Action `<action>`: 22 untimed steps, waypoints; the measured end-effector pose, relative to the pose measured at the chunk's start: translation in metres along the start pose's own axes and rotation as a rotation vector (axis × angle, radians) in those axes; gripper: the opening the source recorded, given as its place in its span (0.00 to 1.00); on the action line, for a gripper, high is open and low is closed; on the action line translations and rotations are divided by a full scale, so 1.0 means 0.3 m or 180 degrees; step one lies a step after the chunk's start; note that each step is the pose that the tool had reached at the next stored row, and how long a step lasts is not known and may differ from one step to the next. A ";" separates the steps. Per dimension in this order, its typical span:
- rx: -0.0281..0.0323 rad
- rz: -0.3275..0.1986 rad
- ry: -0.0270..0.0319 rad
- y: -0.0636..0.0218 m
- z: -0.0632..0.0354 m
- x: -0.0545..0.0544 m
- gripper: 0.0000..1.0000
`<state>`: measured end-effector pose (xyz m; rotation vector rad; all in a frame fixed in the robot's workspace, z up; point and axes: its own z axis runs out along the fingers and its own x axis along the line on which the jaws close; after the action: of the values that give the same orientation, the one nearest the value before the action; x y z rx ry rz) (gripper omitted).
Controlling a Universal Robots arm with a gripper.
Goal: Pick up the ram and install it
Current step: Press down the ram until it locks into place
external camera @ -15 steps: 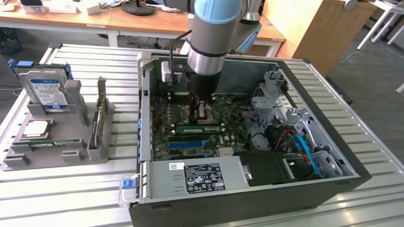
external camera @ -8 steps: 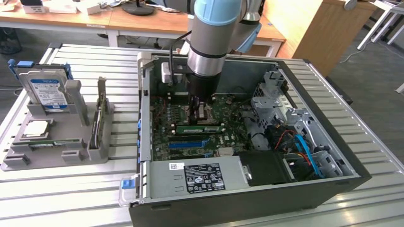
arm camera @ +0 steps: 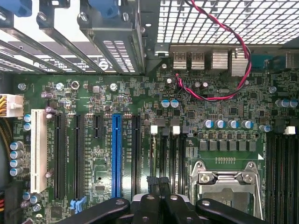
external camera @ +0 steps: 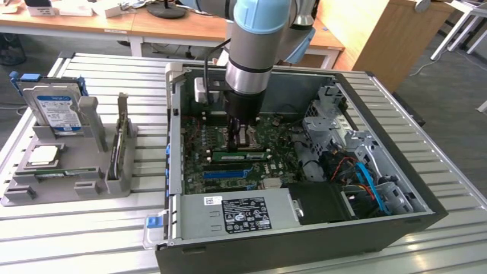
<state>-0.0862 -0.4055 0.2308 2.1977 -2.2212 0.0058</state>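
Where the open computer case [external camera: 380,228] faces the viewer, the power supply [external camera: 243,211] lies nearest, its label uppermost. Beyond it on the motherboard [arm camera: 224,107] runs the blue expansion slot [external camera: 227,171], and just past that stands the ram [external camera: 239,154], a slim green stick upright on its long edge in a memory slot, white sticker facing the near side. In the wrist view it appears only as a thin edge [arm camera: 153,151] between the dark slots.

Just beyond the ram, the gripper [external camera: 242,140] hangs low over the board with its fingers pressed together and nothing visibly between them [arm camera: 161,184]. Whether they touch the stick's top edge cannot be told. The CPU socket [arm camera: 224,186] lies beside them.

On the exterior view's left, well apart from the case, a grey holder [external camera: 114,182] carries a second green stick [external camera: 67,172], a processor [external camera: 44,154] and, farther back, a hard drive [external camera: 57,108].

As a judgement, the ram is light, stiff and thin, with fragile chips and contacts. It is best held by the bare short ends or pushed on its top edge, straight down, never twisted.
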 end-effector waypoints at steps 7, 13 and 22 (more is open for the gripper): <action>0.0000 0.0000 0.0000 0.001 0.004 0.000 0.11; 0.0000 0.0000 0.0000 0.001 0.008 0.000 0.11; 0.0001 0.0000 -0.0001 0.001 0.016 0.000 0.11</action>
<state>-0.0865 -0.4054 0.2259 2.1980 -2.2214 0.0056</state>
